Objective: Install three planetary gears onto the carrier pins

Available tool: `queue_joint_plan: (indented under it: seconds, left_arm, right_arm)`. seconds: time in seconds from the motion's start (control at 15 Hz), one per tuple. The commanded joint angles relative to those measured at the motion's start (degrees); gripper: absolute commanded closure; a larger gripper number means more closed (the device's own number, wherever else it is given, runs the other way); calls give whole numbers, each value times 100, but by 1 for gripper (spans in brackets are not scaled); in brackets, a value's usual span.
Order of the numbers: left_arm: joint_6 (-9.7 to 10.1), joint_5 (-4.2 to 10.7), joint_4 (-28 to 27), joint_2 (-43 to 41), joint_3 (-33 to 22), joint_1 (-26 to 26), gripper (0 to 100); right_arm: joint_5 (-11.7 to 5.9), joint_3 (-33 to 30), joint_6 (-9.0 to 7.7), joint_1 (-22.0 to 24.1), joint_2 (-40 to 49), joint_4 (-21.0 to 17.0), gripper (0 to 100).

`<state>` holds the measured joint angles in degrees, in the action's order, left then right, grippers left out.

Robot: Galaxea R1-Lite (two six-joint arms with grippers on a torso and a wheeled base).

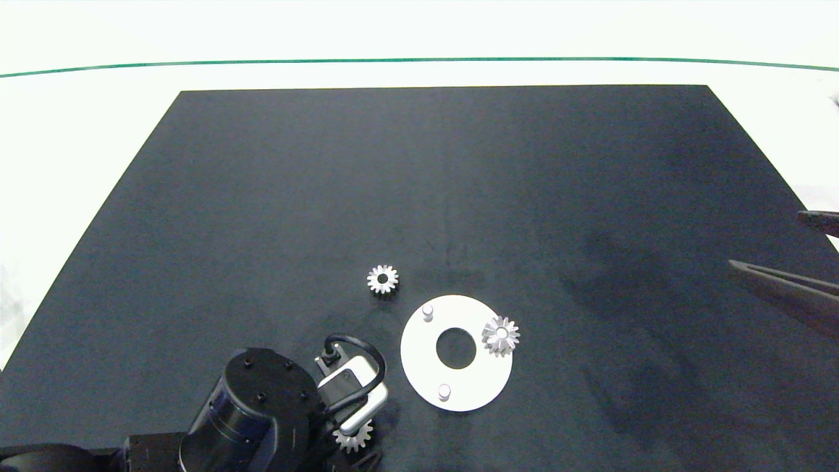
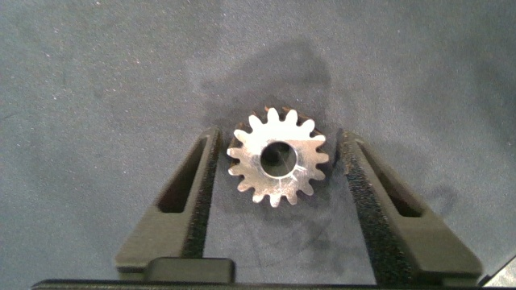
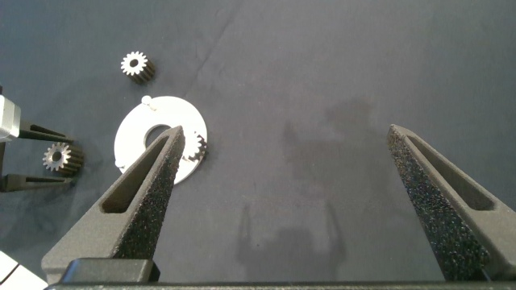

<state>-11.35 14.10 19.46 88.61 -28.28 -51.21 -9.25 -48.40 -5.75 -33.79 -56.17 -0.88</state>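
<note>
A white disc (image 1: 419, 357) lies on the black mat, near the front. Two bare carrier pins (image 1: 427, 312) (image 1: 444, 392) stand on it. On its right side, one planetary gear (image 1: 501, 335) sits over the third pin. A second gear (image 1: 382, 279) lies loose on the mat just behind and to the left of the disc. The third gear (image 2: 278, 157) lies flat on the mat between the fingers of my left gripper (image 2: 280, 138). That gripper is open, with a small gap on each side of the gear. My right gripper (image 3: 284, 133) hangs open and empty at the mat's right edge (image 1: 765, 238).
My left arm's wrist (image 1: 262, 413) covers the front left of the mat, close to the disc's left rim. White table surface (image 1: 98, 151) surrounds the black mat (image 1: 459, 183), and a green line runs along the far side.
</note>
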Motion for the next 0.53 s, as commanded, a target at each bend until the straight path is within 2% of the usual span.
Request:
queue_joint_plan:
  seconds: [0.07,0.53]
  left_arm:
    - [1,5,49,7,16,-3,47]
    - [19,5,85,24,-2,6,62]
  right_arm:
    - [2,6,-5,-5,-8,0,0]
    - [-6,6,-5,-5,1,0,0]
